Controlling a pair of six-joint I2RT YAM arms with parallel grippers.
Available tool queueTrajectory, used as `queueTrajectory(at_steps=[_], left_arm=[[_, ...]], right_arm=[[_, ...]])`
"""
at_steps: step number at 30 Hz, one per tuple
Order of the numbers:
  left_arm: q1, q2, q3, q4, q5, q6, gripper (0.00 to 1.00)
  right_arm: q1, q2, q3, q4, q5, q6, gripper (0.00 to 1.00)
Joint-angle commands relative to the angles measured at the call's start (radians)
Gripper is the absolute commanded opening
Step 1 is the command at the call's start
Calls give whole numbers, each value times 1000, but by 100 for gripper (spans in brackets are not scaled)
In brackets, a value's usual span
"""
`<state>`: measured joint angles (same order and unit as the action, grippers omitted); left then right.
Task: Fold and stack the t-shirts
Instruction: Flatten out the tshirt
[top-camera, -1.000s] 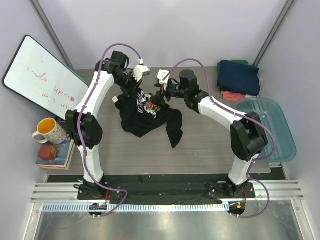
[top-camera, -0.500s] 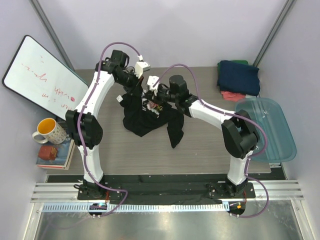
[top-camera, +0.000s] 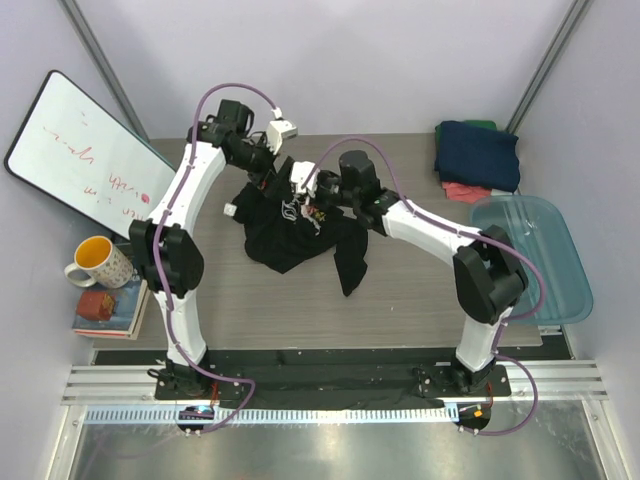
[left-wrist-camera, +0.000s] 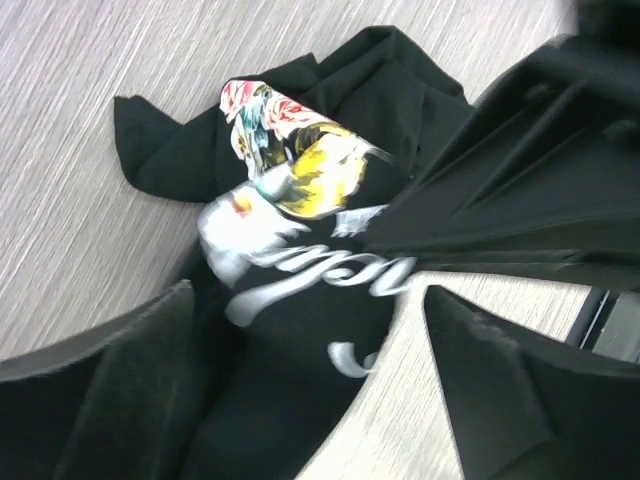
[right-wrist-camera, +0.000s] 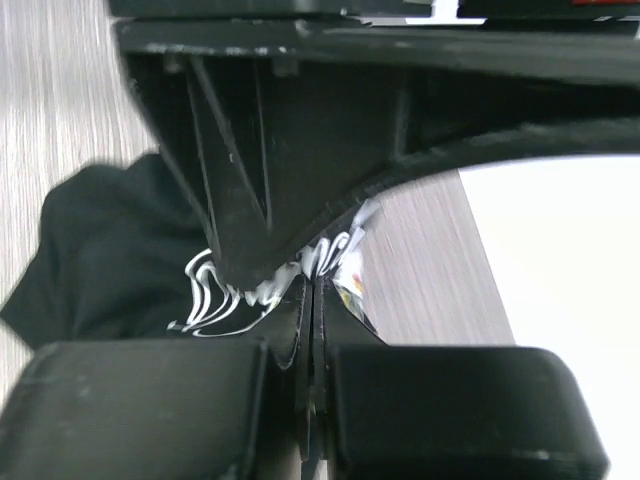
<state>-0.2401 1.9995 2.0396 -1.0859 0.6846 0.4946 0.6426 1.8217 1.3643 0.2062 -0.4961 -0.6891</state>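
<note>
A black t-shirt (top-camera: 292, 232) with a rose print and white lettering lies crumpled mid-table. My left gripper (top-camera: 268, 176) hovers over its far edge, jaws wide open; in the left wrist view the printed cloth (left-wrist-camera: 300, 270) lies below and between the fingers (left-wrist-camera: 130, 400) with nothing gripped. My right gripper (top-camera: 302, 190) is right beside the left one, shut on a pinch of the black t-shirt (right-wrist-camera: 120, 260), pads (right-wrist-camera: 290, 320) pressed together. Folded navy (top-camera: 478, 153), coral-red (top-camera: 465, 190) and green (top-camera: 482, 125) t-shirts are piled at the far right.
A translucent blue tub (top-camera: 535, 255) sits at the right edge. A whiteboard (top-camera: 85, 150) leans at the left, with a yellow-lined mug (top-camera: 95, 262) and books (top-camera: 105, 308) off the table's left side. The two grippers almost touch.
My left gripper has opened and let go of the shirt, whose left side sagged outwards. My right gripper moved in to the left and shut on the cloth.
</note>
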Motion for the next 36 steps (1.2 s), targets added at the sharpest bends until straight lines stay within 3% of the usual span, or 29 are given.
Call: queueTrajectory(at_steps=[1, 7, 9, 10, 13, 15, 17, 20, 23, 24, 25, 28, 33, 36], left_arm=[[39, -70, -48, 124, 73, -39, 100], [105, -21, 55, 166, 64, -82, 100], [113, 16, 93, 158, 73, -100, 100], [114, 25, 118, 156, 76, -105, 100], [114, 51, 140, 155, 105, -119, 100], [114, 62, 139, 164, 128, -132, 100], [114, 73, 139, 185, 148, -162, 100], [113, 85, 137, 222, 171, -192, 100], [113, 87, 130, 265, 167, -234, 100], [113, 76, 117, 282, 143, -258, 100], [113, 65, 101, 303, 123, -261, 100], [119, -10, -30, 460, -17, -326, 100], [151, -73, -144, 550, -189, -358, 100], [182, -91, -165, 558, -227, -370, 100]], right_arm=[[-69, -183, 44, -202, -82, -138, 1], [-228, -222, 346, -841, -301, -121, 1], [-257, -220, 442, -1000, -338, -204, 1], [-283, -217, 473, -1165, -343, -246, 1], [-336, -194, 603, -1522, -288, -481, 1], [-359, -177, 688, -1667, -193, -614, 1], [-377, -202, 670, -1711, -72, -654, 1], [-423, -254, 605, -1546, -27, -638, 1], [-419, -327, 459, -1209, 13, -555, 1], [-413, -347, 406, -1000, 16, -537, 1], [-403, -360, 307, -898, 11, -515, 1], [-325, -326, 220, -558, 57, -449, 1], [-195, -185, 232, -146, -13, -368, 1], [-173, -135, 320, -4, -174, -256, 1]])
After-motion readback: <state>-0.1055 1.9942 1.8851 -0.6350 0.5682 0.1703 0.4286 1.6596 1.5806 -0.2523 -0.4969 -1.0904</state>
